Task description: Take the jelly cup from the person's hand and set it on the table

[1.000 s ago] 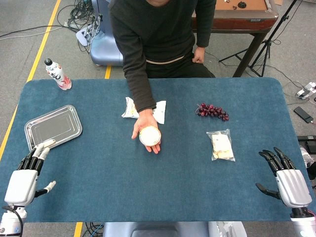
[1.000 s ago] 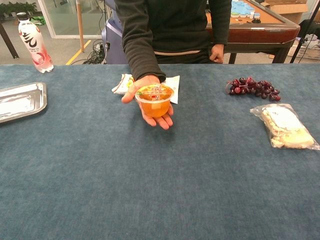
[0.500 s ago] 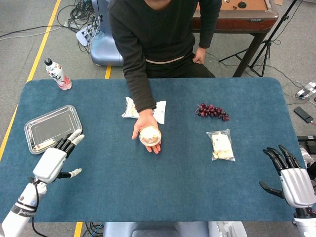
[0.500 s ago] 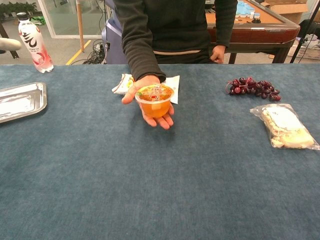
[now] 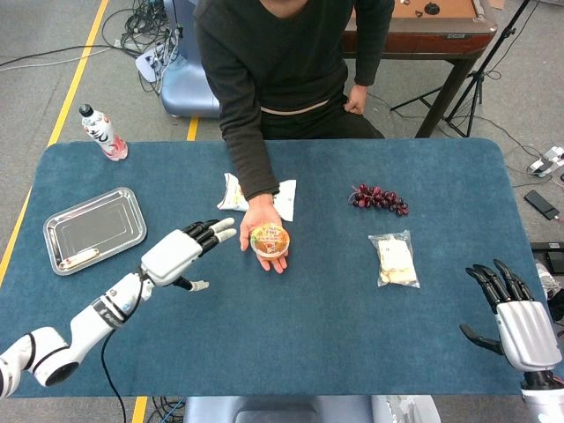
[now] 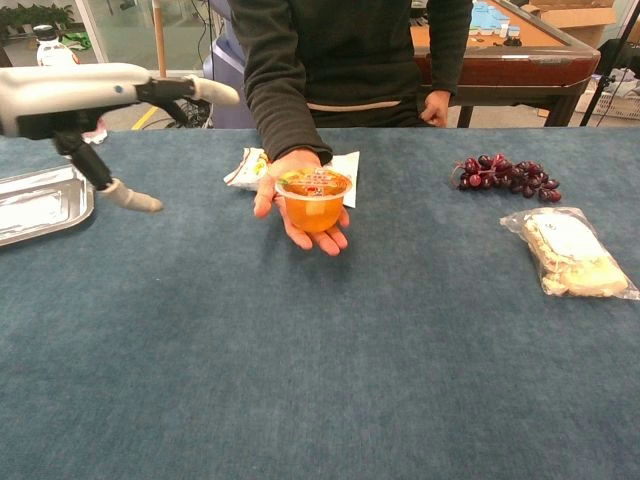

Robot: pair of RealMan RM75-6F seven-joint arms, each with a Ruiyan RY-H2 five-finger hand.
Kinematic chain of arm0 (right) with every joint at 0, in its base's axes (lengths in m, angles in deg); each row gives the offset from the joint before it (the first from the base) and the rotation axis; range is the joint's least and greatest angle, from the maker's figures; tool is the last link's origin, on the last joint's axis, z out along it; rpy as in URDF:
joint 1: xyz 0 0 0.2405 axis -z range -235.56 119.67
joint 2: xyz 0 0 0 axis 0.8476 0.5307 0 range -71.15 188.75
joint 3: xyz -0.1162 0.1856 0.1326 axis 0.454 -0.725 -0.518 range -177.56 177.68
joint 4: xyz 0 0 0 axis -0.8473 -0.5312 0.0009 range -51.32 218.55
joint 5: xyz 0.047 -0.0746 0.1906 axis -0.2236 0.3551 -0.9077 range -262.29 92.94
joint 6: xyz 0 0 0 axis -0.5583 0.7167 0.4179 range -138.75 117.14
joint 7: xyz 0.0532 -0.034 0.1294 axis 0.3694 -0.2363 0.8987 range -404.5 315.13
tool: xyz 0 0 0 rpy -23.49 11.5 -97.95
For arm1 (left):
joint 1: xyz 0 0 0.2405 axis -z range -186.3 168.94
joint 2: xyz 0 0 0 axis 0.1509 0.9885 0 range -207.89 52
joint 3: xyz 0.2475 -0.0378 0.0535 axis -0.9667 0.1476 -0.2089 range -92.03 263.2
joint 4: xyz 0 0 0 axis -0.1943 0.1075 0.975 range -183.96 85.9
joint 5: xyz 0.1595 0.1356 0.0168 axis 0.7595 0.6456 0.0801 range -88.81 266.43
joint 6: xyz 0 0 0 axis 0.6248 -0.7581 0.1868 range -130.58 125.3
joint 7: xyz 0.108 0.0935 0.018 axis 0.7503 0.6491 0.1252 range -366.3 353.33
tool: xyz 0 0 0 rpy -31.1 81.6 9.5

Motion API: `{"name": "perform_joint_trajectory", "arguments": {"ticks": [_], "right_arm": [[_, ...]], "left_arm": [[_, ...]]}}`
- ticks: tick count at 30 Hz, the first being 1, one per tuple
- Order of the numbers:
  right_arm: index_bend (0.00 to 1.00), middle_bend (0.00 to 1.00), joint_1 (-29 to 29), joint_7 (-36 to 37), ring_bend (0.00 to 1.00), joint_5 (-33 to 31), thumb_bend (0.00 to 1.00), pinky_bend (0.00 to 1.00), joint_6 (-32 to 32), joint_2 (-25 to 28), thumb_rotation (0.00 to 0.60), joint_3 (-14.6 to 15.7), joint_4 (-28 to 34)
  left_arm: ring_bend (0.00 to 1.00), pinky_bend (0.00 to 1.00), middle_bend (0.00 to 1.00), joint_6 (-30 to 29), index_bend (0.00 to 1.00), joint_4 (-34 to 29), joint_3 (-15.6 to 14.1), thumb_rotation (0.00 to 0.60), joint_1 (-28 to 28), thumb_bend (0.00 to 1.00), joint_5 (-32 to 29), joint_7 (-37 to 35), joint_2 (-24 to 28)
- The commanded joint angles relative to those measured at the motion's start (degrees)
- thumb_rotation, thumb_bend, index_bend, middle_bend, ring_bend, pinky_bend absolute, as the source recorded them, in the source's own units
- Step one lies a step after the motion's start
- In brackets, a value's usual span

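Note:
An orange jelly cup with a printed foil lid rests on the person's open palm over the middle of the blue table. My left hand hovers open just left of the cup, fingers stretched toward it and thumb hanging down, a short gap apart from it. My right hand stays open at the table's near right corner, far from the cup; the chest view does not show it.
A metal tray lies at the left, a drink bottle behind it. White snack packets sit under the person's forearm. Grapes and a bagged sandwich lie to the right.
My left arm has swung from the near left corner up and rightward across the tray toward the cup. The person's hand and my right hand have hardly moved.

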Motion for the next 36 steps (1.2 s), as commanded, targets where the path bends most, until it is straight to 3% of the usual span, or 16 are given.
{"name": "perform_joint_trajectory", "arguments": {"ticks": [1,12,17,24,36], "right_arm": [[0.15,0.15,0.0,-0.3,0.0,-0.1,0.11,0.16,0.3,0.0,0.6,0.1,0.2],[0.15,0.15,-0.5,-1.2,0.0,0.0,0.11,0.16,1.3,0.3,0.6,0.2,0.7],[0.15,0.15,-0.7,-1.0,0.0,0.2,0.11,0.16,1.8,0.1,0.6,0.4,0.6],[0.15,0.15,-0.4,-0.4,0.0,-0.1,0.11,0.16,1.7,0.3,0.6,0.6,0.1],[0.15,0.15,-0.2,1.1,0.0,-0.3,0.11,0.16,2.0,0.6,0.6,1.0,-0.9]], "left_arm": [[0.03,0.11,0.0,4.4,0.0,2.4,1.2,0.6,4.5,0.17,-1.7,0.3,-2.8],[0.02,0.11,0.0,14.8,0.0,7.1,4.2,0.6,14.7,0.17,-9.6,3.2,-8.1],[0.01,0.11,0.0,19.7,0.0,9.5,4.8,0.6,19.1,0.17,-14.5,8.0,-10.4],[0.01,0.11,0.0,22.2,0.01,11.8,4.5,0.6,22.8,0.17,-21.3,15.1,-13.0],[0.01,0.11,0.0,25.4,0.05,17.5,1.3,0.6,29.8,0.17,-33.8,25.2,-16.9]]}}
